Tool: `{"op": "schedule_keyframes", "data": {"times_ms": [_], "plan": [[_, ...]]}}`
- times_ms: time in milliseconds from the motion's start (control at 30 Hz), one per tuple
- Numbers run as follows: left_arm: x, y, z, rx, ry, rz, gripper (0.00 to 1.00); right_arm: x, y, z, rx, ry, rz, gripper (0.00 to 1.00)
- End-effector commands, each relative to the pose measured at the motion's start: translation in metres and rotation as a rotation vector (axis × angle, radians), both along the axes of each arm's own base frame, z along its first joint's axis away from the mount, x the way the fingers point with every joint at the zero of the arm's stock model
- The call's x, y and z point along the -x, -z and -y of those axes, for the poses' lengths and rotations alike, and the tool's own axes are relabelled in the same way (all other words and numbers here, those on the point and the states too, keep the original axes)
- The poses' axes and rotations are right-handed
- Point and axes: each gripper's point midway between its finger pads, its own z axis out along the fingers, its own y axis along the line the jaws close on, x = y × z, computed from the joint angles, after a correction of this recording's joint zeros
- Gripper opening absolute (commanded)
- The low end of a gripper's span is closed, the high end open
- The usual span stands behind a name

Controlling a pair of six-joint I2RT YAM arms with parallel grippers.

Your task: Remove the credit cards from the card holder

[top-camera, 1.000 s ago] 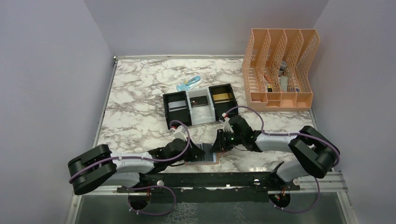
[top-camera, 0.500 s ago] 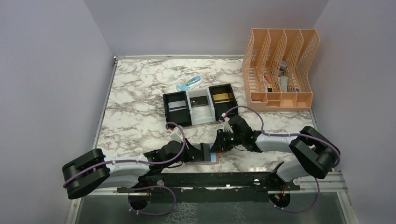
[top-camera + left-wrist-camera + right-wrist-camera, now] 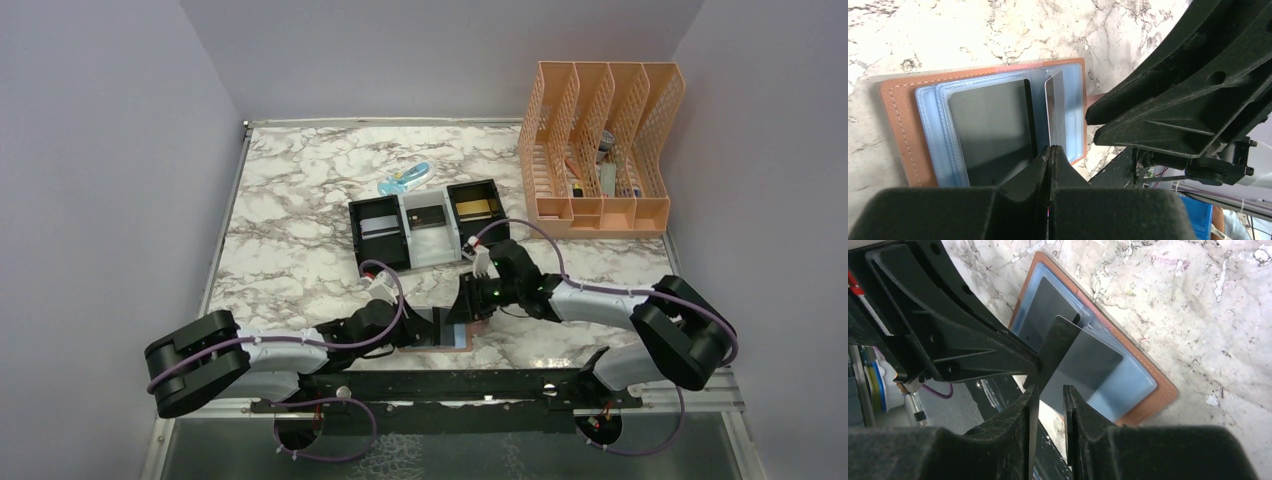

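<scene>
The tan-brown card holder point(image 3: 447, 338) lies open near the front edge, pale blue pockets up point(image 3: 928, 125). A dark card point(image 3: 990, 125) sits in its pocket. A thin grey leaf or card point(image 3: 1055, 107) stands upright from the middle point(image 3: 1060, 342). My left gripper point(image 3: 1049, 149) is shut, its tips right at that leaf's edge; I cannot tell if they pinch it. My right gripper point(image 3: 1050, 390) is part open beside the leaf, with nothing between its fingers. Silvery point(image 3: 378, 226), dark point(image 3: 430, 215) and gold point(image 3: 474, 208) cards lie in the tray.
The black-and-white three-compartment tray point(image 3: 405, 262) stands just behind the holder. A pale blue object point(image 3: 405, 180) lies behind it. A peach file rack point(image 3: 600, 150) stands at the back right. The black rail point(image 3: 450, 382) runs along the front edge.
My right gripper has shifted slightly left over the holder and its jaws have parted a little. The left arm's elbow swung left and came back; its gripper stayed shut at the holder.
</scene>
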Motion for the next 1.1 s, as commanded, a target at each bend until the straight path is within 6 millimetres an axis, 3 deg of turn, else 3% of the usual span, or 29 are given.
{"op": "schedule_keyframes", "data": {"times_ms": [0,167,300,700,1067], "plan": [[-0.005,-0.016,0.014,0.048,0.011,0.024,0.0,0.004,0.006,-0.005,0.002,-0.051,-0.021,0.26],[-0.006,-0.017,0.016,0.045,0.014,0.029,0.04,0.0,0.047,0.018,0.168,0.045,-0.056,0.25],[-0.006,-0.015,0.019,0.036,0.023,0.023,0.05,0.005,0.063,0.031,0.229,0.05,-0.06,0.25],[-0.005,-0.02,0.042,0.052,0.091,0.016,0.11,0.008,0.069,0.033,0.221,0.075,-0.077,0.25],[-0.006,-0.016,0.028,0.059,0.037,0.01,0.0,0.002,0.071,0.04,0.259,0.114,-0.055,0.24]]}}
